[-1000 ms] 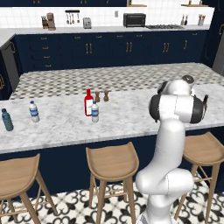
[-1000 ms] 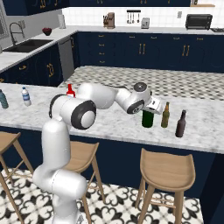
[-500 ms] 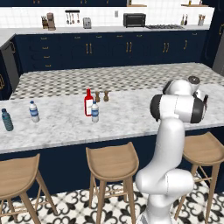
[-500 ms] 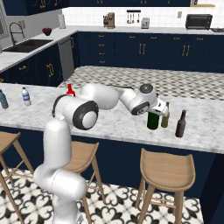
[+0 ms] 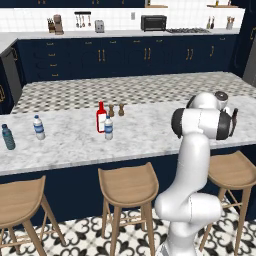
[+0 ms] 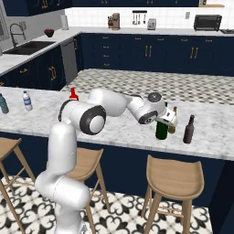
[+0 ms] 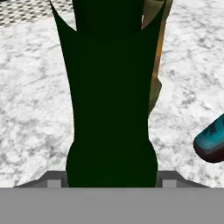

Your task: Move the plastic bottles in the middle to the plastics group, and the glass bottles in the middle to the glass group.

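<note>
While the tall dark green glass wine bottle (image 6: 161,130) stands on the white marble counter (image 6: 114,132) right beside the slim olive-amber bottle with the yellowish label (image 6: 172,121), with the dark brown bottle (image 6: 188,130) a little further along, the gripper (image 6: 165,119) clasps the wine bottle around its upper body. In the hand view the green glass (image 7: 111,100) fills the space between the jaws. Since the bottle appears to be down at the glass group, the sound way to finish is to confirm its base sits flat, then part the jaws without nudging the amber neighbour, and draw back straight. The red bottle with the white label (image 5: 101,118) and the small clear water bottle (image 5: 108,128) wait mid-counter.
</note>
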